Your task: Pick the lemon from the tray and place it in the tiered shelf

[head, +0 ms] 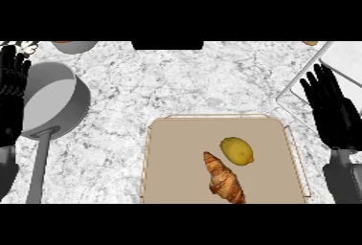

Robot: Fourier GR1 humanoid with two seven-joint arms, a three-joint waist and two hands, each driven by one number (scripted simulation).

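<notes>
Sitting on tray: lemon (237, 151) and croissant (225, 178), both on the tan tray (176, 162).
Lemon: right half of the tray, about mid-depth, closer to its right edge than its left; well apart from both hands.
Croissant: just beside the lemon, on its left and toward the tray's near edge, lying lengthwise near-to-far; touching the lemon or not, can't tell.
Tray: near middle of the counter (176, 81), cut off at the view's lower edge.
Tiered shelf (343, 60): far right corner of the counter, white surface with a thin wire frame, partly in view.
Right hand (332, 112): open, fingers straight and up, at the counter's right edge beside the tray's far right corner, below the shelf.
Left hand (13, 91): open, fingers up, at the counter's left edge beside the pan.
Pan (60, 95): grey, left side of the counter, handle toward the near edge.
Bowl (74, 46): grey, far left, cut off.
</notes>
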